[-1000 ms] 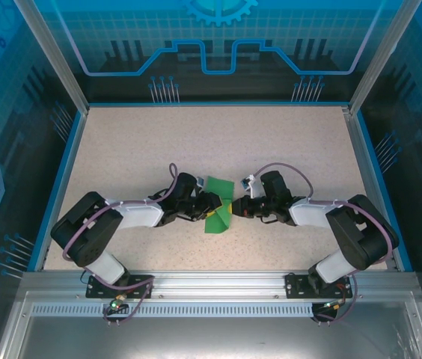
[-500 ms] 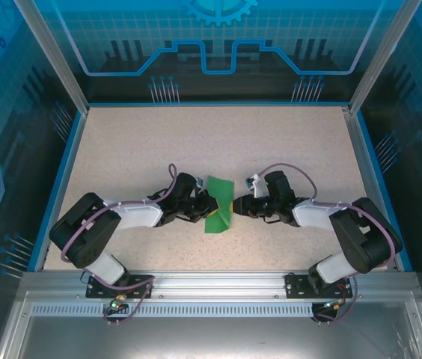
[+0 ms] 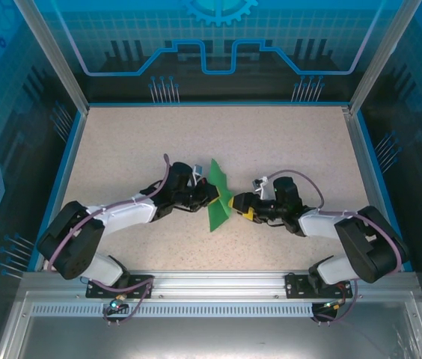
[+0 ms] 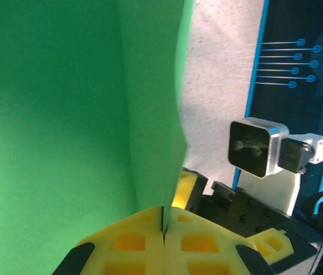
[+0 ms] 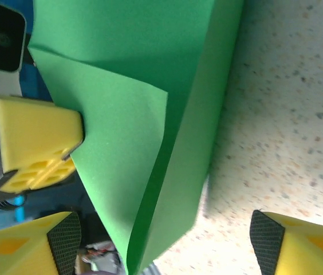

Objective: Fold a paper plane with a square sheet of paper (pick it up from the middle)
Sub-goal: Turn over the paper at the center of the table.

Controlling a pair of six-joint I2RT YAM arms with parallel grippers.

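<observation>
Left arm reaches in low from 7 o'clock and right arm from 5 o'clock, so left gripper and right gripper sit nose to nose just toward 6 o'clock of table centre. Left fingers are clenched on the edge of the paper, which is partly folded and tilted up between the grippers. Right fingers are spread wide with the paper in the gap, clear of both pads. Table is speckled beige with a blue rim, with blue printed panels around it.
</observation>
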